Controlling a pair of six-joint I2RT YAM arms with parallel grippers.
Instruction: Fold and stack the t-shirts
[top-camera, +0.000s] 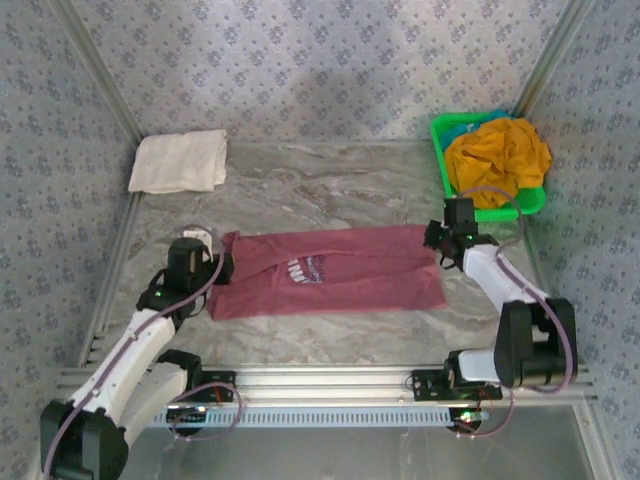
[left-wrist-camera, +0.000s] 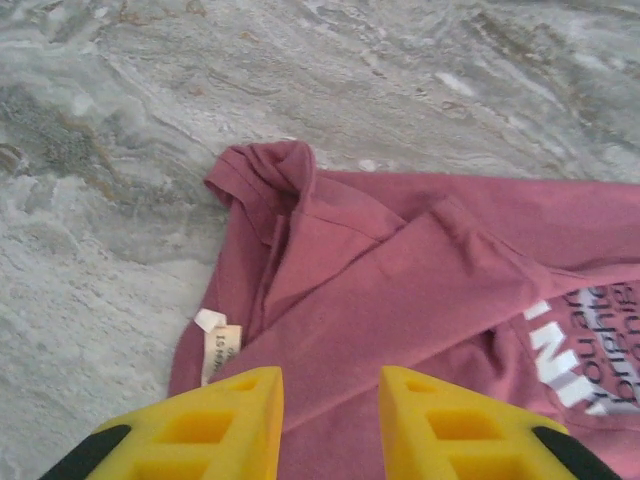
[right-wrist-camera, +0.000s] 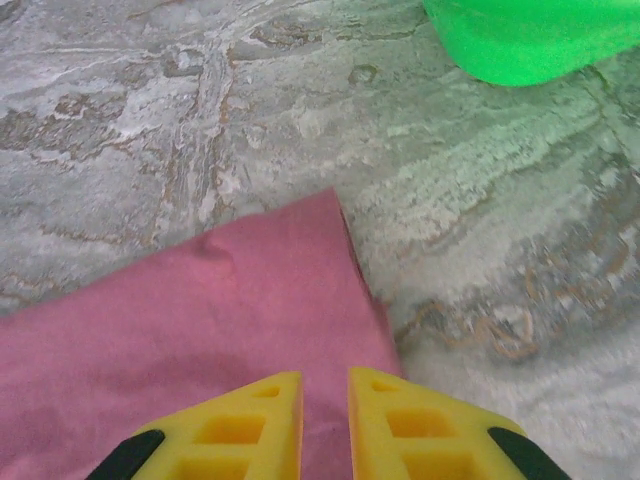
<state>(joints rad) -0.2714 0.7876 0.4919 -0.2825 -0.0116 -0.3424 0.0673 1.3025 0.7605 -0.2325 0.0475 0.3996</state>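
Over maroon t-shirt (top-camera: 330, 275) ends, left end effector (left-wrist-camera: 330, 380), right end effector (right-wrist-camera: 325, 385) (both parted)

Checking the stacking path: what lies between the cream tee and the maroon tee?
Bare marble tabletop separates the cream tee from the maroon tee, in the top external view.

Grey marble-pattern desk (top-camera: 330, 190). Across the middle: maroon t-shirt (top-camera: 330, 272), folded into a long strip, lying flat. Far-left corner: cream-white tee (top-camera: 180, 161), folded. Far-right corner: green plastic basket (top-camera: 520, 208).
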